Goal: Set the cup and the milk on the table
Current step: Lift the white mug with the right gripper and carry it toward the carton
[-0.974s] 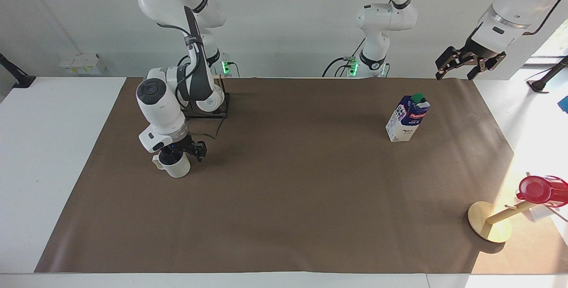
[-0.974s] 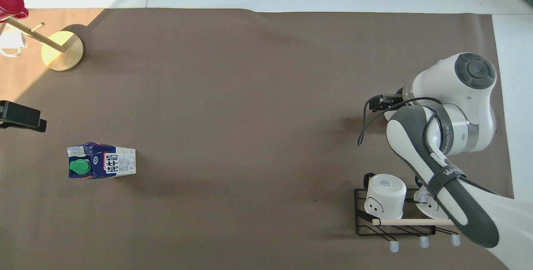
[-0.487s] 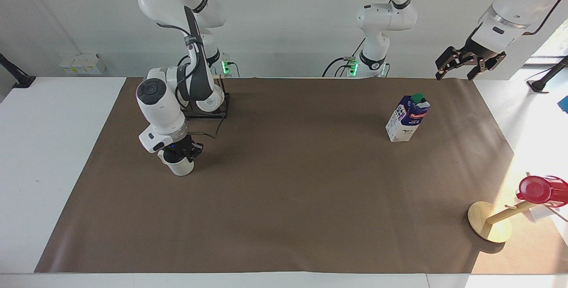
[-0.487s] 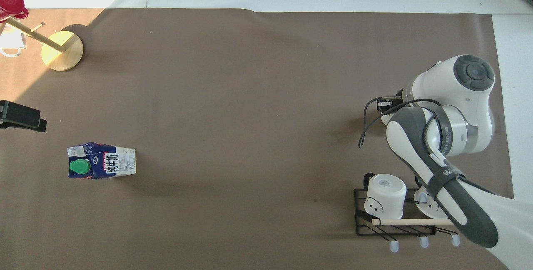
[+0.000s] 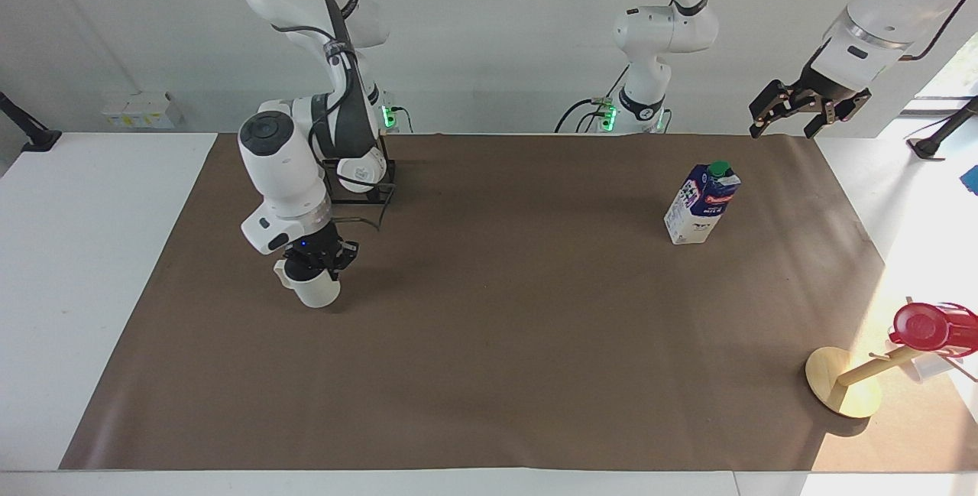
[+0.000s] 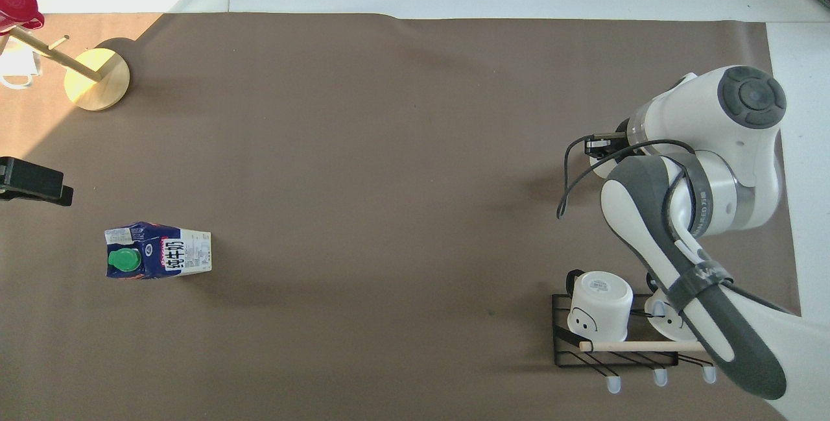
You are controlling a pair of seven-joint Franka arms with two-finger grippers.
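Observation:
The cream-white cup (image 5: 315,291) is upright, low at the brown sheet of the table (image 5: 497,328), toward the right arm's end. My right gripper (image 5: 313,265) is shut on its rim from above. In the overhead view the right arm's wrist hides most of the cup, and only part of its edge shows beside the gripper. The milk (image 5: 701,203) stands upright on the sheet toward the left arm's end; it also shows in the overhead view (image 6: 159,252). My left gripper (image 5: 795,118) waits open, high in the air past the milk, at the sheet's corner (image 6: 32,182).
A black wire rack (image 6: 616,336) with two glossy white mugs (image 6: 600,304) stands near the right arm's base. A wooden mug tree (image 5: 840,383) with a red cup (image 5: 928,325) stands at the table's corner farthest from the robots, at the left arm's end.
My right gripper has risen slightly with the cup. The right arm's elbow has risen. The milk and left arm have not moved.

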